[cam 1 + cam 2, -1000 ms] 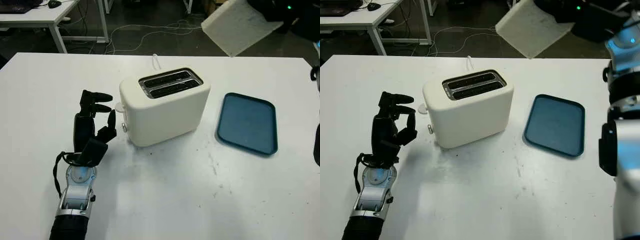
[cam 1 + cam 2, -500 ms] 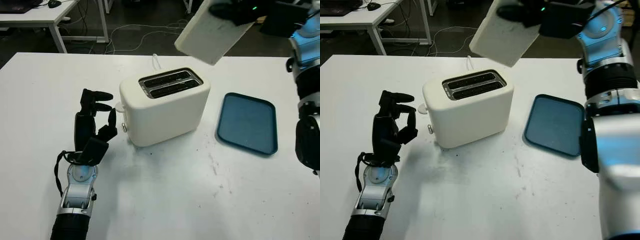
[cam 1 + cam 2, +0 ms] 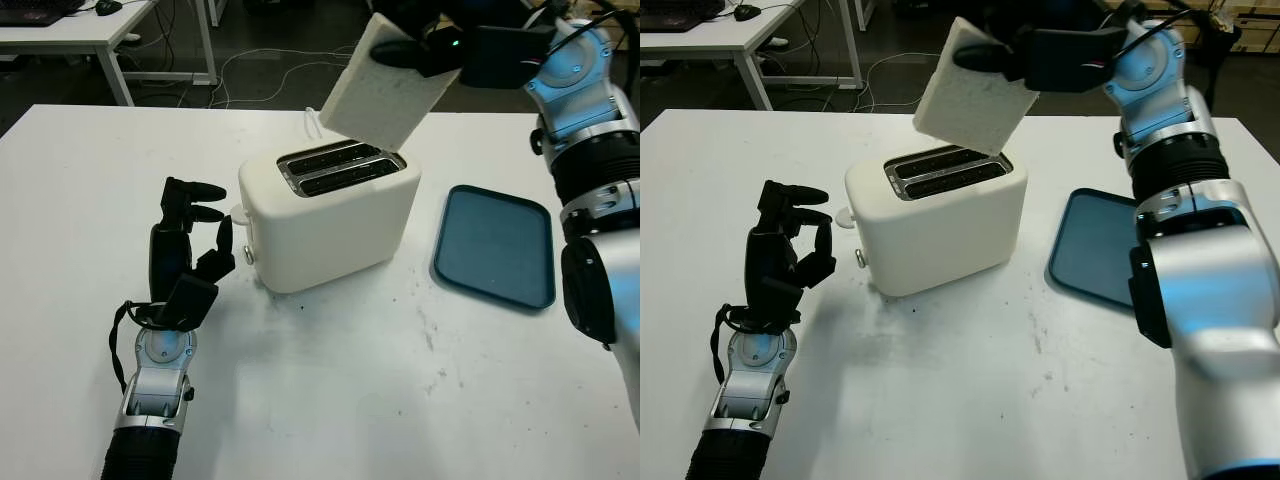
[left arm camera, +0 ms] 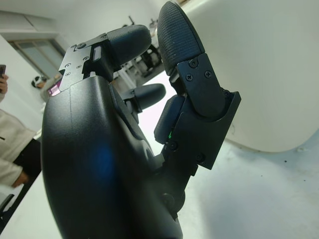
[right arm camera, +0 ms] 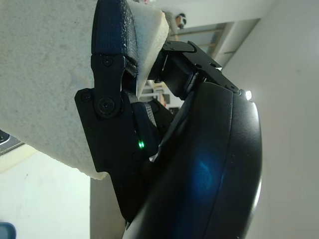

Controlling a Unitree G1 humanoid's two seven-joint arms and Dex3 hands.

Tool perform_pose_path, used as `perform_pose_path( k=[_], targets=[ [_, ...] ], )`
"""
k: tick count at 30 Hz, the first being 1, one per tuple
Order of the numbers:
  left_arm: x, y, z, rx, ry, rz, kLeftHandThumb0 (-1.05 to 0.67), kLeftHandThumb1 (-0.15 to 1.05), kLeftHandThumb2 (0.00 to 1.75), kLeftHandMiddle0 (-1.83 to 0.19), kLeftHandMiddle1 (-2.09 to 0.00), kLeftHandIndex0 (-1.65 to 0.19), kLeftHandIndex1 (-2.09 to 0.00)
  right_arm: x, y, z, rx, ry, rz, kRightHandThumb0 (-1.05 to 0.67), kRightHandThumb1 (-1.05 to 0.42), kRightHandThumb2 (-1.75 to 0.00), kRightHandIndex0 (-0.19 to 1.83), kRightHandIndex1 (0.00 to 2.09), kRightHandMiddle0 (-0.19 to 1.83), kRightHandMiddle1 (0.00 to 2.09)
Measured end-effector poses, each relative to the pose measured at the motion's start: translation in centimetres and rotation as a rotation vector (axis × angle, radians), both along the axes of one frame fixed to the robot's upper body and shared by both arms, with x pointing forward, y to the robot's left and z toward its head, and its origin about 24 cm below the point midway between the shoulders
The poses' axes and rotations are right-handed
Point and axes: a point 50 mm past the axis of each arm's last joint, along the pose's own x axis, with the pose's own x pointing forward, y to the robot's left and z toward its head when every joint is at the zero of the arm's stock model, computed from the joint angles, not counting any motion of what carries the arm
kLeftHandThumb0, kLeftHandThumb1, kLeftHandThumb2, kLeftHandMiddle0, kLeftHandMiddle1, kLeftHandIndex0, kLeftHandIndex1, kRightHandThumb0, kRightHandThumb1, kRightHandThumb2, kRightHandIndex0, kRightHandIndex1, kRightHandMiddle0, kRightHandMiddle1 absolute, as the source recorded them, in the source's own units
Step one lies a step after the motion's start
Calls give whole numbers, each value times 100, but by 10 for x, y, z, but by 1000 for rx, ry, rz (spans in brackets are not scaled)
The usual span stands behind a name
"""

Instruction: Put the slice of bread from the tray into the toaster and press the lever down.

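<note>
The right arm reaches in from the 3 o'clock side, bent at the elbow and stretched across toward 12 o'clock, so that the right robot hand (image 3: 1012, 55) hangs above the back of the toaster (image 3: 330, 213). Its fingers (image 5: 112, 30) are clamped on the upper edge of the slice of bread (image 3: 385, 92), which hangs tilted, its lower corner just over the rear slot and not yet inside it. The toaster stands near the middle of the white surface (image 3: 330, 400), both slots open to the top, with its lever (image 3: 240, 213) on the end that faces 9 o'clock. The blue tray (image 3: 496, 245) lies on the surface at 3 o'clock of the toaster, apart from it. The left robot hand (image 3: 185, 250) stands upright at 9 o'clock of the toaster, just beside the lever end, palm toward the toaster, fingers curled and holding nothing.
</note>
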Motion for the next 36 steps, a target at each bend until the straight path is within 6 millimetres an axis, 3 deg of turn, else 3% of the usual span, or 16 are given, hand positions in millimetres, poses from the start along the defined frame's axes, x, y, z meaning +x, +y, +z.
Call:
perform_pose_path(
  k=[7, 24, 36],
  targets=[
    [1, 0, 0, 0, 0, -1, -79, 84, 73, 0, -175, 0, -162, 3, 3, -3, 10, -31, -46, -50, -92, -33, 103, 175, 79, 175],
    [3, -3, -1, -4, -2, -5, -77, 81, 80, 0, -175, 0, -164, 11, 8, -19, 26, -26, -111, -46, -92, -33, 110, 175, 85, 175],
    [3, -3, -2, -6, 0, -6, -78, 85, 73, 0, -175, 0, -163, 12, 8, -24, 6, 13, -102, -47, -92, -32, 108, 175, 84, 175]
  ],
)
